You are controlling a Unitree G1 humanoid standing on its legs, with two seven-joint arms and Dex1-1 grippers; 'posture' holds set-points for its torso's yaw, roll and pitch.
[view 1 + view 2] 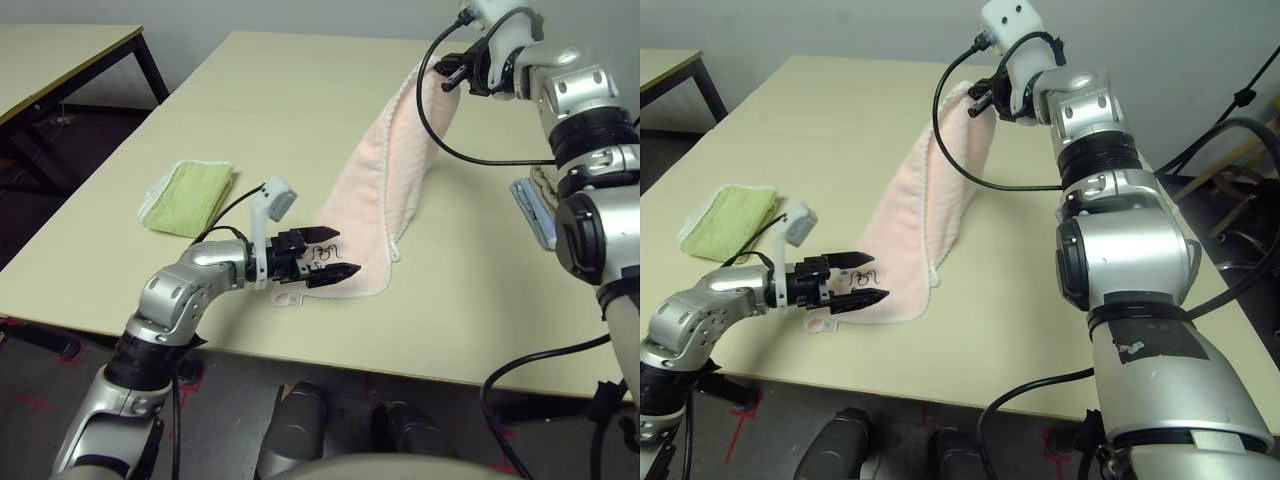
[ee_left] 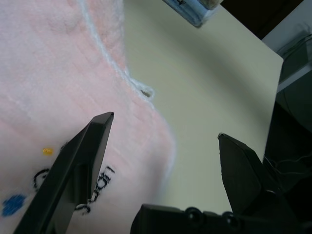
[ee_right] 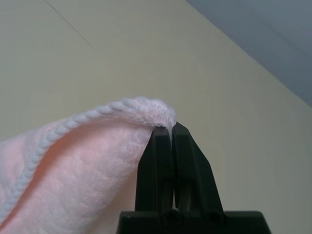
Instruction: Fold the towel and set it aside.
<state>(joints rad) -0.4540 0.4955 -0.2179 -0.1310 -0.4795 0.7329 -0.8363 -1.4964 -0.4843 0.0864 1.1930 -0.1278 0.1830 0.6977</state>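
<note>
Pink terry towel is hanging in a long drape over the table right now; its far corner is pinched up in the air and its near end is lying flat on the tabletop by the front edge, label side up with that dark squiggle showing; right gripper is clenched tight on the trimmed corner, fingers pressed together with the white cord edge bunching over the tips in the right wrist view; left gripper is sitting spread wide, holding nothing, hovering right over the near end, one finger above the label and the other past the towel's side edge.

Handling-wise, I'm guessing this thing is light, totally floppy and a bit grabby; terry isn't slippery, so a small pinch should be holding fine, but it's sagging wherever it isn't supported and won't keep any shape; I'd be taking the near corner at the trim, where the cloth is thickest and the edge is easy to find, rather than the middle of the pile.

Lime-green cloth is lying folded off to the left, well apart; some folded beige and blue cloth is peeking out beside the right arm.
</note>
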